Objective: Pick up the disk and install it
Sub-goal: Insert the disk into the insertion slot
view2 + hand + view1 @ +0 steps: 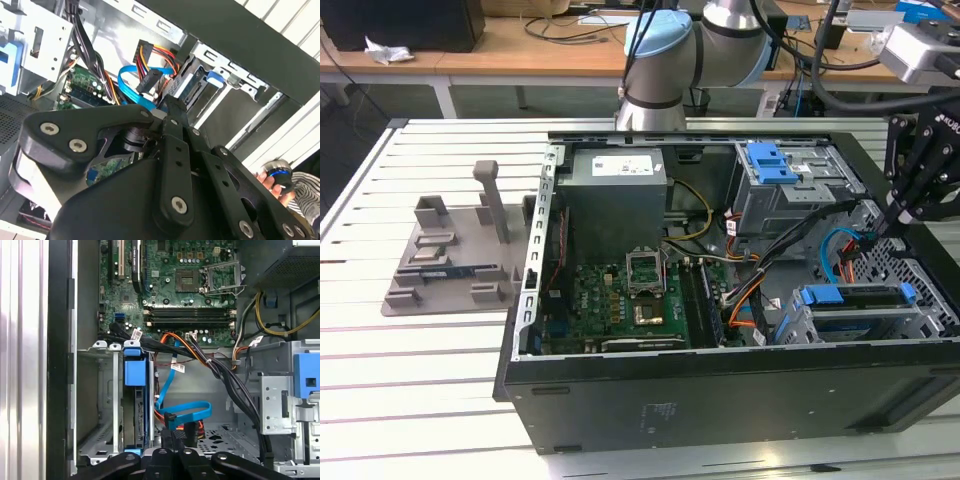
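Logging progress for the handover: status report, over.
Gripper at the top rim of the PC case, at the blue SATA cable. Disk sits in the drive cage, beside the gripper. Black cable bundle runs close by.

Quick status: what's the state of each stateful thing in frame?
computer case, lying flat, side panel off, open.
disk, inside the drive bay.
gripper, jaws closed, hanging over the bay end of the case.
blue cable, looped loose beside the disk.
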Controlling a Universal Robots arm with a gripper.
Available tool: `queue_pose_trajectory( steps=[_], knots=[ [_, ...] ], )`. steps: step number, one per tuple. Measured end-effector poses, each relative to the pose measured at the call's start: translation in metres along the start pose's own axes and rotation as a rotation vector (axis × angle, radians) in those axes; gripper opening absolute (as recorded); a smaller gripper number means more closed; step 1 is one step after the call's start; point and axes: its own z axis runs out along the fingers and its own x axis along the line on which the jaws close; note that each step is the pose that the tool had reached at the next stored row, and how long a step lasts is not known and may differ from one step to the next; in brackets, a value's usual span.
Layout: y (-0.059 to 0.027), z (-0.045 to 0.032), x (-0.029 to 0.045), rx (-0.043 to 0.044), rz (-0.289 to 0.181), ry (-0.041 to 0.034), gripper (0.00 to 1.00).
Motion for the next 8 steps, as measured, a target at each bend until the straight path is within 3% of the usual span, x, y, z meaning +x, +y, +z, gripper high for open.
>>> queue_pose_trajectory(
  steps=[8],
  knots=[
    [0.0,0.0,-0.0002,0.0,0.0,0.0003,0.11]
  ],
)
